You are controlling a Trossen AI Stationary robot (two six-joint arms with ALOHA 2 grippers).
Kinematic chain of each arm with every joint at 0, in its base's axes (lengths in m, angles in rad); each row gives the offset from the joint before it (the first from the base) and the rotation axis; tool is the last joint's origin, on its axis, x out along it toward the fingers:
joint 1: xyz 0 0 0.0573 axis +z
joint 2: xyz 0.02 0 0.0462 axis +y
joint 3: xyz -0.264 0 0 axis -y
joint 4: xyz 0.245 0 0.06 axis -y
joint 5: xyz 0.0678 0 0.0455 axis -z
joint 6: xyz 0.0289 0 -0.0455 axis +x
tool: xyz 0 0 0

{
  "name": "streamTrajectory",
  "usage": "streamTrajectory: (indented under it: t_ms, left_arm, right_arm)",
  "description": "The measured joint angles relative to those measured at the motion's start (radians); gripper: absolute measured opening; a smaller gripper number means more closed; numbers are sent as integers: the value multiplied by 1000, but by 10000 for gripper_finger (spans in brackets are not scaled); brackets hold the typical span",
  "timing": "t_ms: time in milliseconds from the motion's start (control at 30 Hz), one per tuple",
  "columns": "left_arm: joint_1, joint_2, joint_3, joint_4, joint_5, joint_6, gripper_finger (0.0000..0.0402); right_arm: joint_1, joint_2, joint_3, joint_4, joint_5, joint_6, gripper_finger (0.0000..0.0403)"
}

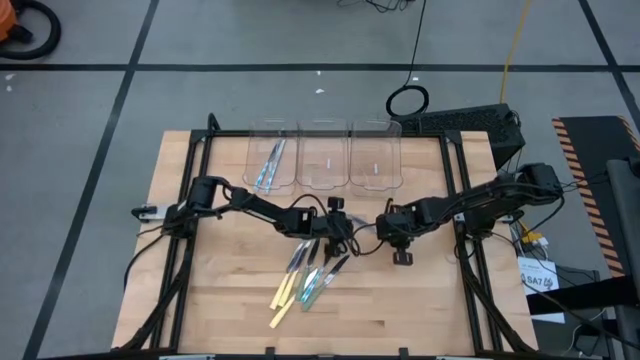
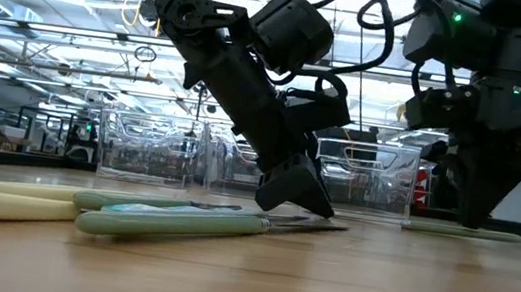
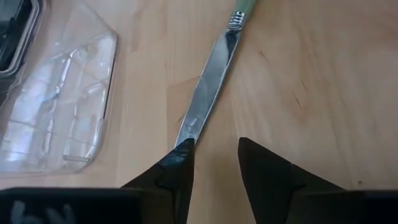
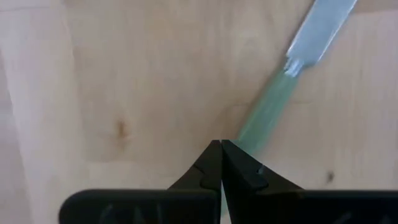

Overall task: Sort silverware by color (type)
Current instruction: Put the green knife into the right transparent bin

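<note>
Left gripper: your left gripper (image 1: pixel 338 240) is down at the table's middle, right at the upper end of the silverware pile (image 1: pixel 308 277).
Left jaws: part open, you can see bare wood between the two fingers (image 3: pixel 171 171). One fingertip touches the blade tip of a green-handled knife (image 3: pixel 208 87); the blade lies beside that finger rather than in the gap. I can't tell you there's a grip on it.
Low view: your left fingers come down at a slant onto the tabletop, tips at the metal end of a green-handled piece (image 2: pixel 185 225).
Right gripper: your right gripper (image 1: pixel 402 256) is moving just beside the pile, near the table's centre, tips close to the wood.
Right jaws: pressed fully together, nothing between them. The same green-handled knife (image 4: pixel 273 99) lies on the wood just ahead of the tips.
Silverware: most of it is fanned on the wooden table (image 1: pixel 200 300) in front of the arms, pale yellow and green handles showing.
Bins: three clear bins (image 1: pixel 323 155) sit in a row at the far edge. The leftmost one holds a few blue-handled pieces (image 1: pixel 268 166).
</note>
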Motion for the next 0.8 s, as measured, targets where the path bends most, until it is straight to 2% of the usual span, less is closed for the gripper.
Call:
streamTrajectory:
  t_ms: [100,233,500,667,800]
  left_arm:
    - [0,0,0,-4,8,15,133]
    - [3,-1,0,-2,37,41,133]
    - [9,-2,0,-6,53,44,133]
    - [47,-5,2,-52,152,10,131]
    - [70,-6,3,-72,231,1,106]
  right_arm:
    - [20,0,0,-43,7,77,0]
    - [42,0,0,-112,103,207,0]
    - [107,0,0,-128,165,314,0]
    - [147,0,0,-132,232,349,1]
    - [164,0,5,-135,290,366,14]
